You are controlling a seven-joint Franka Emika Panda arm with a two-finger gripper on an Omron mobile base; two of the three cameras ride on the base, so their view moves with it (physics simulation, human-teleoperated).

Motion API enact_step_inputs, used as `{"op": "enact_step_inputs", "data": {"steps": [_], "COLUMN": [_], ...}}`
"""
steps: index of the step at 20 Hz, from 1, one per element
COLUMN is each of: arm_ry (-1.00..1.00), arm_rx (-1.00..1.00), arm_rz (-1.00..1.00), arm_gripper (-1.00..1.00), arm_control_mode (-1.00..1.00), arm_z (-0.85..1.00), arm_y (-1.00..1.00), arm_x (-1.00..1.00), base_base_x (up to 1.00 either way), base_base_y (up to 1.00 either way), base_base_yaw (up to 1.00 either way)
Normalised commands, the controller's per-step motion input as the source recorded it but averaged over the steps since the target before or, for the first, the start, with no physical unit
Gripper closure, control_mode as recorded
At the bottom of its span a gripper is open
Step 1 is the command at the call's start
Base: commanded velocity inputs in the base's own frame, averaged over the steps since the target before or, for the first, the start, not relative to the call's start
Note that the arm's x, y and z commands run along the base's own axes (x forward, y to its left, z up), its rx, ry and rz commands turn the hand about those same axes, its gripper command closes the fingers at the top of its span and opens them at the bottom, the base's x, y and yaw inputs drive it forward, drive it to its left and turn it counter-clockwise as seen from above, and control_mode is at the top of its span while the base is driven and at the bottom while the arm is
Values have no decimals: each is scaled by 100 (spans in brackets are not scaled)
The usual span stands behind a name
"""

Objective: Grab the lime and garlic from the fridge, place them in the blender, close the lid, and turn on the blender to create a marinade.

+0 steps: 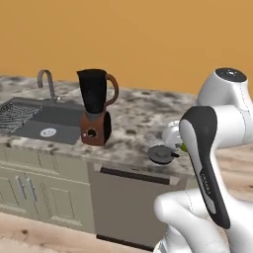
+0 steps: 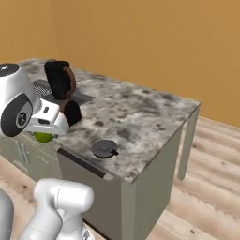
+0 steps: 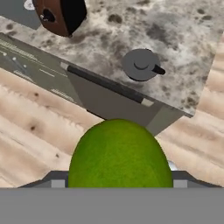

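With the lime [image 3: 120, 155] clamped between the jaws, carry it high over the blender [image 1: 96, 106]. Centre above jar mouth b4 release; lid [image 1: 161, 153] sits aside.

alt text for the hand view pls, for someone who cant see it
A green lime held in the gripper fills the lower middle, seen from above the wooden floor. Beyond it, a speckled stone counter carries the round dark lid near its edge and the blender with its reddish-brown base at upper left.
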Motion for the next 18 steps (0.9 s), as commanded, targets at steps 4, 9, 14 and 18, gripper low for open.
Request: {"op": "enact_step_inputs", "data": {"steps": [4,9,14,18], "arm_ry": [0,0,0,0], "arm_rx": [0,0,0,0], "arm_rz": [0,0,0,0], "arm_gripper": [100,100,100,100], "arm_control_mode": [100,100,100,100], "arm_z": [0,0,0,0], "arm_y": [0,0,0,0], "arm_x": [0,0,0,0], "base_base_x": [0,3,0,8], "base_base_y": [64,75,86,34], "base_base_yaw": [-56,-49,-44,-36]}}
